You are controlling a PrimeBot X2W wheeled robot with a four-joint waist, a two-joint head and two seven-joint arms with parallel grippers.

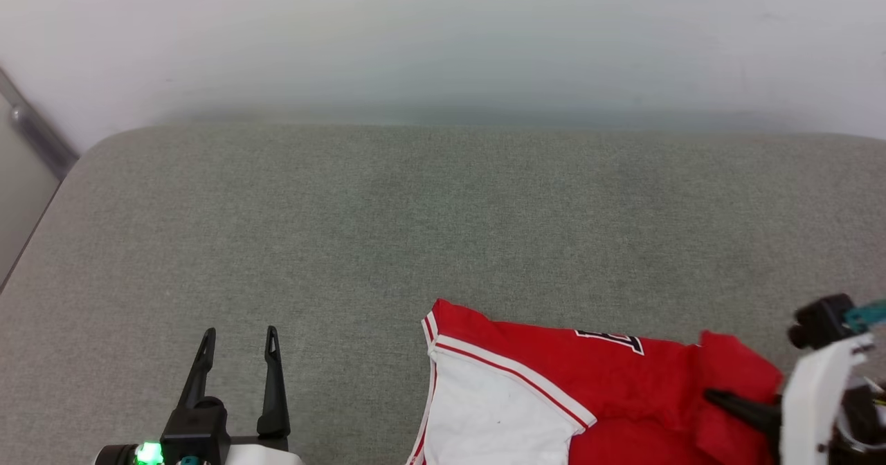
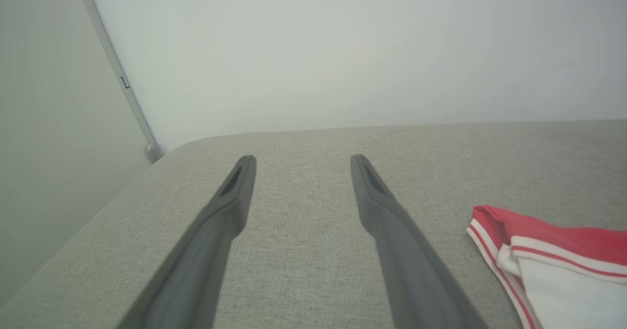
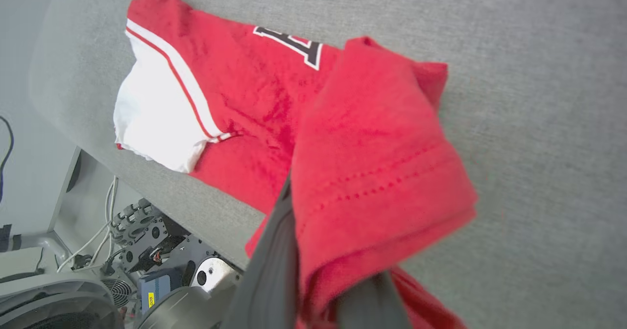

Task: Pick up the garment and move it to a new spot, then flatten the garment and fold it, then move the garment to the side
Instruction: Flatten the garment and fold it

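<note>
**Risk: one-corner pinch, shirt near the edge**

Right claw (image 3: 329, 250) is pinching a doubled-over red hem fold of the jersey (image 3: 245, 99). One dark finger shows beside the cloth; the other is mostly buried under it, so grip depth is unclear. In the head view this claw sits at 4 o'clock.

Left claw (image 1: 239, 335) is at 7 o'clock, fingers spread, empty, well apart from the shirt.

The jersey lies crumpled at 5 o'clock on the grey surface (image 1: 346, 209). White sleeve (image 1: 484, 409) is at its 9 o'clock side, and a bit of black lettering shows.

What could go wrong:
- A thin pinch on thick folded layers could let the hem slip out on the lift.
- A single hold means the cloth would hang bunched and twisted, making it harder to flatten.
- The shirt's body sits at the near edge, so a low drag could pull it off.
- The sleeve could tuck under.
</note>
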